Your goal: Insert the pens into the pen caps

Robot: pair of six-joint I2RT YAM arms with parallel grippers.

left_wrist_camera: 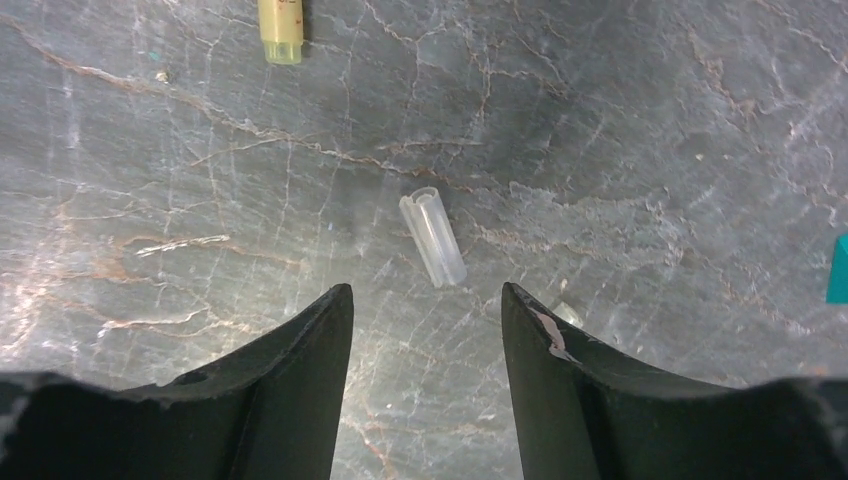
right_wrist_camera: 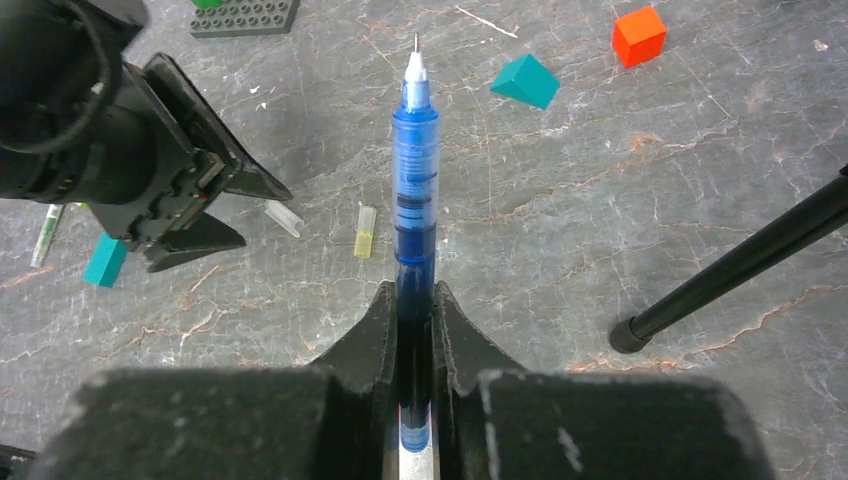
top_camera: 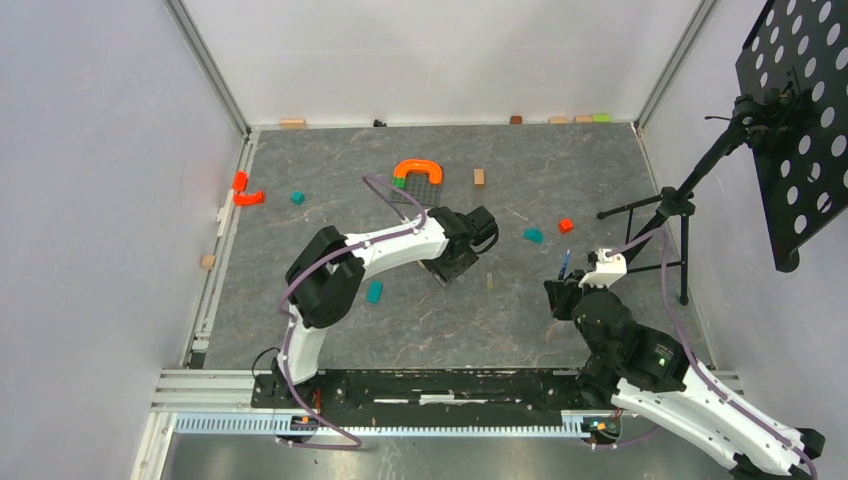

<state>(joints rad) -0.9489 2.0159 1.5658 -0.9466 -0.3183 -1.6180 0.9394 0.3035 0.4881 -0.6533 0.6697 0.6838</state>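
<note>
Seen from above, the left arm reaches to the middle of the grey stone worktop. Its jaws sit low there, and whether they are spread cannot be told from this height. On the right, the right jaws carry the blue pen near the tripod stand. A yellow cap lies between the two arms.

The left wrist camera shows the left jaws standing wide apart with nothing in them. A clear pen cap lies flat and slightly slanted just ahead of the gap, touching neither finger. The yellow cap rests farther off at the top edge.

In the right wrist camera the right jaws are clamped on the rear barrel of the blue pen, with its needle tip pointing away. The clear cap and the yellow cap lie close together beside the left jaws. A pale green pen shows at the left edge.

The cap looks light, hard and smooth, so it is likely to skid or roll. It is best pinched across its middle, leaving the mouth free. The pen is stiff, but its fine tip looks fragile
</note>
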